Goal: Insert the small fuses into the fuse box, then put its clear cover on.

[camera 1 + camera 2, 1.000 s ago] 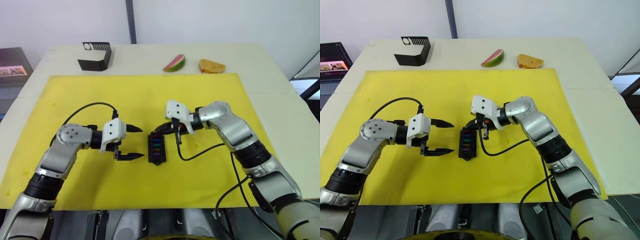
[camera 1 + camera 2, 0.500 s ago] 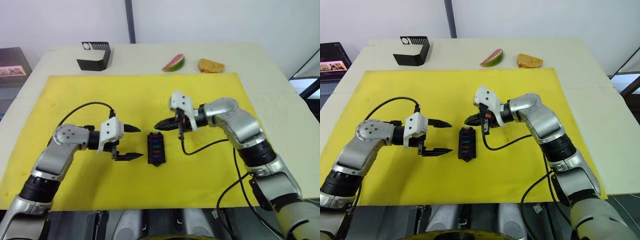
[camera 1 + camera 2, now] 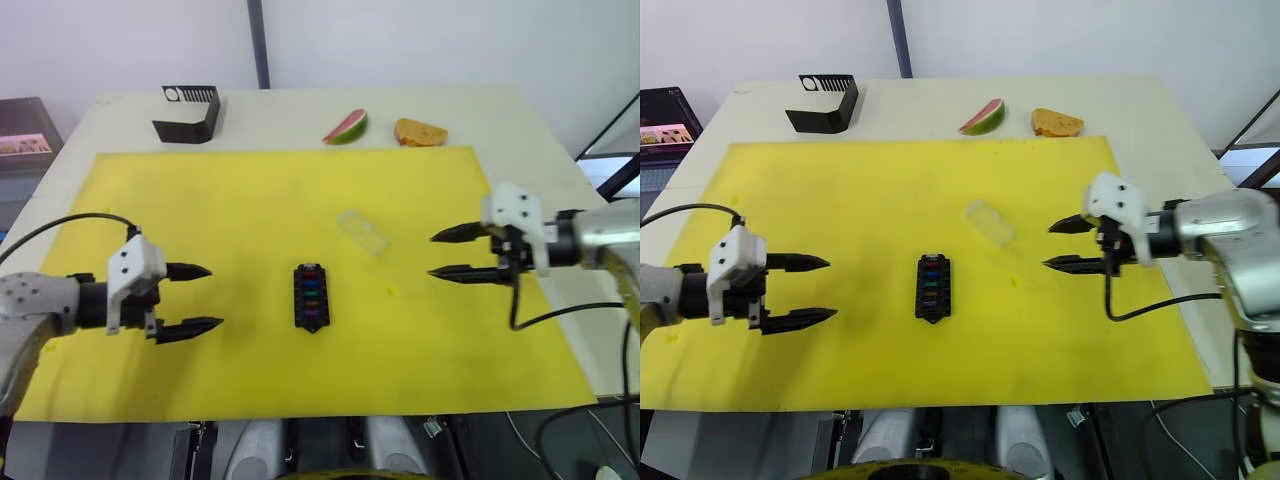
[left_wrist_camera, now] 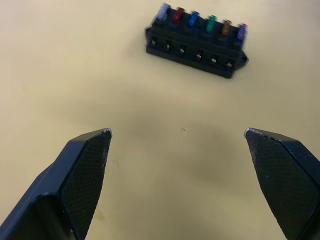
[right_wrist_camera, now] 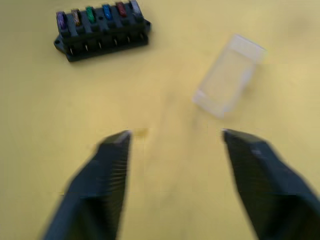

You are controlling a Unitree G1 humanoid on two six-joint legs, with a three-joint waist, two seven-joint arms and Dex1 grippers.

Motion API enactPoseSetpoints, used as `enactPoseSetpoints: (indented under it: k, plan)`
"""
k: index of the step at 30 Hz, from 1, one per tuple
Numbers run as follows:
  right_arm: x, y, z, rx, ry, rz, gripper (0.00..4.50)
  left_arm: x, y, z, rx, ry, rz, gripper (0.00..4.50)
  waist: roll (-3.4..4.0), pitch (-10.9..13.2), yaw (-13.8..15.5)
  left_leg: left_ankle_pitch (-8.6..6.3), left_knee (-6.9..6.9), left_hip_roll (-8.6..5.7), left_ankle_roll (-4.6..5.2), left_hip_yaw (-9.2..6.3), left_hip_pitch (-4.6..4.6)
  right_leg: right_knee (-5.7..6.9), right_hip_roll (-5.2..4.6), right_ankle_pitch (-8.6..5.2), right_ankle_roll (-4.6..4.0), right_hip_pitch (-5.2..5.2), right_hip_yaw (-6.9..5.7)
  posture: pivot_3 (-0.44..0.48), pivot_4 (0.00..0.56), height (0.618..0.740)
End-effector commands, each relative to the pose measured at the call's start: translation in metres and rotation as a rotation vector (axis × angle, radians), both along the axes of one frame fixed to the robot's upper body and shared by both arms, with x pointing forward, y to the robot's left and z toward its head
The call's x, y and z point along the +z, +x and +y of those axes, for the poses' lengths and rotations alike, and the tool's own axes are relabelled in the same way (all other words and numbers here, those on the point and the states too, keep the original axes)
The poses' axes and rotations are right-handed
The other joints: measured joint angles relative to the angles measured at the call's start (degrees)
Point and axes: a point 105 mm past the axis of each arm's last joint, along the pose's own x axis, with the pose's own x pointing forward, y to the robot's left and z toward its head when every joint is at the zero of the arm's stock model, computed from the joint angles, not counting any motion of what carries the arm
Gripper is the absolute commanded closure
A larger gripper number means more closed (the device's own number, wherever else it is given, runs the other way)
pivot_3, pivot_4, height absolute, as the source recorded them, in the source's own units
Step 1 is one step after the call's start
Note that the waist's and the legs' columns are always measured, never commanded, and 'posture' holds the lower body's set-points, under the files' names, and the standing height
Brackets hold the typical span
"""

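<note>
We see the small black oblong plastic fuse box [image 3: 311, 297] lying on the yellow mat [image 3: 250, 200] between the two arms, with the row of tiny coloured blade fuses [image 4: 200, 21] seated in its slots. The transparent rectangular plastic cover [image 3: 363, 231] lies on the mat apart from the box, off toward our right and farther from us. Our left gripper [image 3: 190, 298] and right gripper [image 3: 453, 254] both hang empty with fingers spread, each well away from the box.

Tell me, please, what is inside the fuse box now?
Six small fuses sit in one row of the fuse box. The clear cover lies apart. Their blades are hidden in the slots.
</note>
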Motion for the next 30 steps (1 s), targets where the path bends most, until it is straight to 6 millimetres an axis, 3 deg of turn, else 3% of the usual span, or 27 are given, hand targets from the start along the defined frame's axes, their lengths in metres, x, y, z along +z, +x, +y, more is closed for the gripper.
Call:
enactPoseSetpoints:
  k: [1, 4, 8, 14, 19, 25, 30]
  plan:
    - [0.013, -0.001, -0.016, -0.050, -0.020, -0.055, 0.07, 0.014, -0.003, 0.005, 0.006, 0.010, -0.030, 0.00, 0.00, 0.00, 0.09, 0.00, 0.01, 0.00, 0.00, 0.00, 0.00, -0.01, -0.01, 0.00, 0.00, 0.01, 0.00, 0.000, 0.150, 0.740]
    - [0.006, -0.002, -0.018, -0.073, -0.019, -0.048, 0.07, 0.015, 0.001, 0.011, 0.028, 0.014, -0.029, 0.00, 0.00, 0.00, 0.15, 0.00, 0.01, 0.00, 0.00, 0.01, 0.00, -0.02, -0.01, 0.00, -0.01, 0.04, 0.00, 0.000, 0.150, 0.740]
    - [-0.003, 0.011, 0.010, -0.093, 0.030, -0.076, 0.07, 0.014, 0.004, 0.006, 0.018, 0.020, -0.047, 0.00, 0.00, 0.00, -0.25, 0.00, 0.01, 0.00, 0.00, 0.01, -0.01, -0.02, -0.01, 0.00, 0.00, 0.01, 0.00, 0.000, 0.150, 0.740]
    - [-0.018, 0.054, 0.065, -0.219, 0.100, -0.002, 0.07, 0.013, 0.007, -0.031, -0.050, -0.057, -0.086, 0.00, 0.04, -0.01, -0.13, 0.08, 0.00, 0.00, -0.17, 0.02, -0.07, 0.03, 0.00, 0.01, 0.00, -0.12, 0.01, 0.000, 0.150, 0.740]
    - [-0.023, 0.088, 0.095, -0.297, 0.091, 0.072, 0.07, 0.006, 0.019, -0.056, -0.116, -0.073, -0.125, 0.00, -0.01, -0.01, 0.65, 0.21, 0.08, -0.11, -0.37, 0.03, -0.20, -0.04, -0.03, 0.02, -0.01, -0.14, 0.05, 0.000, 0.150, 0.740]
    - [-0.040, 0.105, 0.106, -0.357, 0.042, 0.130, 0.07, -0.004, 0.022, -0.058, -0.121, -0.048, -0.136, 0.00, -0.01, -0.01, -0.14, 0.21, 0.03, -0.10, -0.38, 0.03, -0.20, 0.00, 0.01, 0.02, -0.01, -0.19, 0.04, 0.000, 0.150, 0.740]
    - [-0.046, 0.107, 0.107, -0.372, 0.036, 0.163, 0.07, -0.008, 0.018, -0.061, -0.117, -0.049, -0.136, 0.00, -0.01, -0.01, -0.25, 0.22, 0.04, -0.10, -0.38, 0.04, -0.20, 0.04, 0.01, 0.02, -0.01, -0.21, 0.05, 0.000, 0.150, 0.740]
